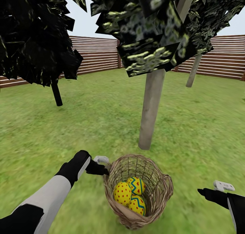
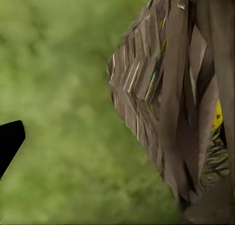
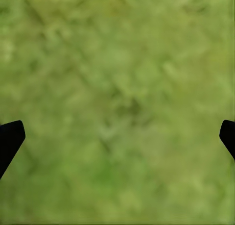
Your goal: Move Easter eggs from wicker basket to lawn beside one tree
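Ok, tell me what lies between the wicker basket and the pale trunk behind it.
Nothing but bare lawn: in the head view a short strip of grass separates the wicker basket from the foot of the pale trunk.

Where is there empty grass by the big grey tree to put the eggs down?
Bare lawn lies left of the pale grey tree trunk, and more on its right. Between trunk and round brown wicker basket the strip is narrow. The basket holds three yellow zigzag eggs, with the left gripper beside its rim.
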Robot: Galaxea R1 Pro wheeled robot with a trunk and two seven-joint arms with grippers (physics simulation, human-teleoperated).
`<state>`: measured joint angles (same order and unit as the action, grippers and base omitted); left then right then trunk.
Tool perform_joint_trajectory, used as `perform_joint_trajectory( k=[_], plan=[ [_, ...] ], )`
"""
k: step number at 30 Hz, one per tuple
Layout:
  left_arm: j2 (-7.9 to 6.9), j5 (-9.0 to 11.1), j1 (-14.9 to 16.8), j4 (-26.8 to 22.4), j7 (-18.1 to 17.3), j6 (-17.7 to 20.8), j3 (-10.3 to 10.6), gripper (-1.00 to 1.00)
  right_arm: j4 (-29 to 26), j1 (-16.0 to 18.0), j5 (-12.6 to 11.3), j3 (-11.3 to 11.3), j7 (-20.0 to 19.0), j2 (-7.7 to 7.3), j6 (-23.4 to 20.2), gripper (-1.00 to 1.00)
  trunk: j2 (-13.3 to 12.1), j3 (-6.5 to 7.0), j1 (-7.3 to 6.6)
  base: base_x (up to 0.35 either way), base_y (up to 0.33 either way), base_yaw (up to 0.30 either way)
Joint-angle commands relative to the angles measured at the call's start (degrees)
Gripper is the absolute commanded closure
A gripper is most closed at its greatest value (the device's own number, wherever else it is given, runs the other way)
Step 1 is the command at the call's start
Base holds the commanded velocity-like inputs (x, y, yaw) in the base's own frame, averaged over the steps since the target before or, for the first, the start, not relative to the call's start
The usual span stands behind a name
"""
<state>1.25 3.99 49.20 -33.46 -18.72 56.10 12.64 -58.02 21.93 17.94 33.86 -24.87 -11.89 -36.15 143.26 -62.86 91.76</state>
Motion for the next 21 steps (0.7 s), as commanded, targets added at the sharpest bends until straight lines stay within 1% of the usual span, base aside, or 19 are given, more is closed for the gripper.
perform_joint_trajectory(
  k=[1, 3, 6, 7, 10, 17, 19, 21],
  plan=[
    [0.00, 0.2, 0.0, -0.1, 0.2, 0.2, 0.2, -1.00, 0.0, 0.0, 0.6, 0.1, -0.5, 0.02, -0.1, -1.00, 0.0, 0.18, -0.03, 0.000, 0.000, 0.000],
    [0.12, 0.2, 0.0, -0.3, 0.2, 0.2, 0.3, -1.00, -0.1, 0.0, 0.6, 0.1, -0.5, 0.02, -0.1, -1.00, 0.0, 0.62, -0.09, 0.000, 0.000, 0.000],
    [0.23, 0.2, 0.0, -0.4, 0.2, 0.2, 0.3, -1.00, 0.0, 0.0, 0.6, 0.1, -0.5, 0.02, -0.1, -1.00, -1.2, 1.16, -0.74, 0.000, 0.000, 0.000],
    [0.24, 0.2, 0.0, -0.8, 0.2, 0.1, 0.3, -1.00, 0.0, 0.0, 0.6, 0.1, -0.5, 0.02, -0.1, -1.00, -1.6, 1.34, -0.96, 0.000, 0.000, 0.000],
    [-0.20, 0.2, 0.0, -4.5, 0.2, 0.2, 0.3, -1.00, 0.0, 0.0, 0.6, 0.1, -0.5, 0.02, -0.1, -1.00, -2.8, 1.88, -1.62, 0.000, 0.000, 0.000],
    [-0.52, 0.3, 0.1, -6.1, 0.1, 0.2, 0.0, -1.00, 0.1, 0.0, 0.6, 0.1, -0.5, 0.11, -0.2, -1.00, -5.6, 3.13, -3.16, 0.000, 0.000, 0.000],
    [-0.57, 0.3, 0.0, -6.1, 0.1, 0.3, -0.3, -1.00, -0.1, 0.0, 0.6, 0.0, -0.5, 0.11, -0.3, -1.00, -6.4, 3.49, -3.60, 0.000, 0.000, 0.000],
    [-0.61, 0.3, 0.1, -6.2, 0.1, 0.3, -1.3, -1.00, -0.3, 0.0, 0.5, 0.0, -0.6, 0.11, -0.5, -1.00, -7.2, 3.85, -4.04, 0.000, 0.000, 0.000]
  ],
)
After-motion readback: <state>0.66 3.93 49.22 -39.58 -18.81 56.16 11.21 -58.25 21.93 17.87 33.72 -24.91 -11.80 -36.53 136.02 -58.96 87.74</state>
